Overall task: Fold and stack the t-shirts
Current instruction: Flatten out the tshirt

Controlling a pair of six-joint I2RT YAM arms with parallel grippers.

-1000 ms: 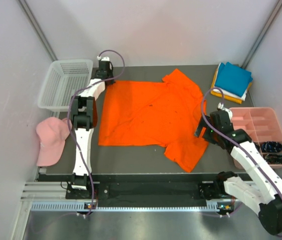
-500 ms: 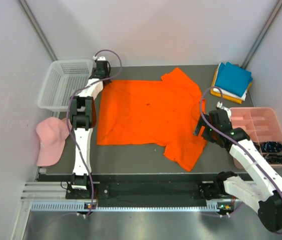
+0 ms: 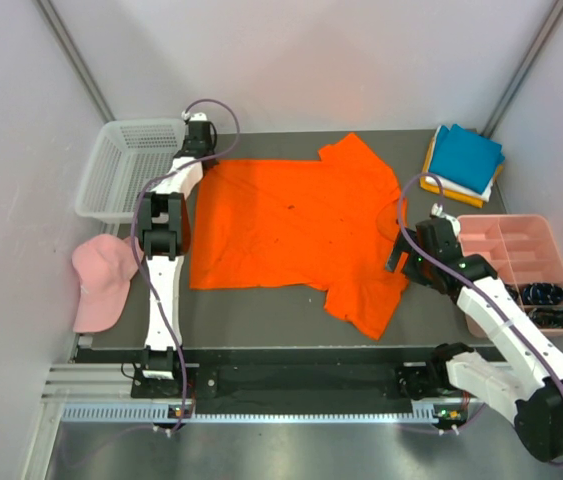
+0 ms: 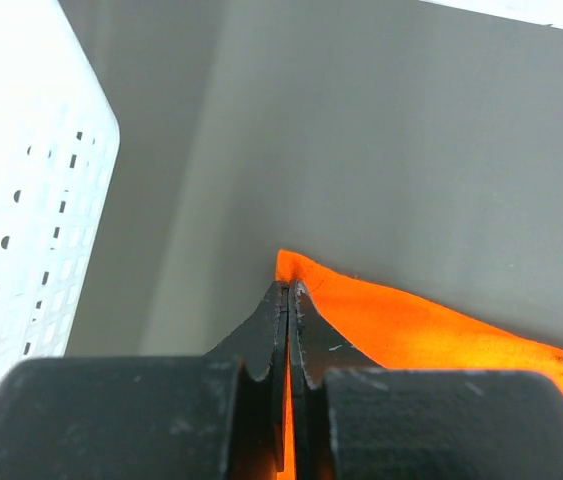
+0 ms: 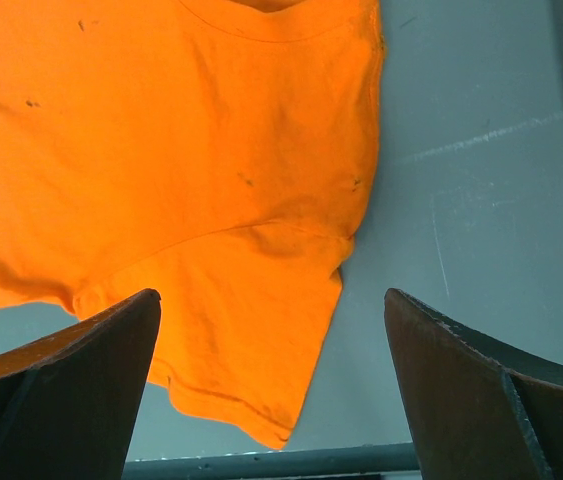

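The orange t-shirt lies spread flat on the grey table, collar to the right. My left gripper is at the far left corner of the shirt and is shut on that corner. My right gripper is open and empty, hovering beside the near sleeve at the shirt's right side. A folded stack with the teal shirt on top of white and yellow ones sits at the far right.
A white mesh basket stands far left, also in the left wrist view. A pale pink cap lies at the left edge. A pink divided tray with dark small parts stands on the right.
The left gripper has pulled the shirt's far left corner further left, shifting the whole shirt left. The right gripper stayed open near the sleeve.
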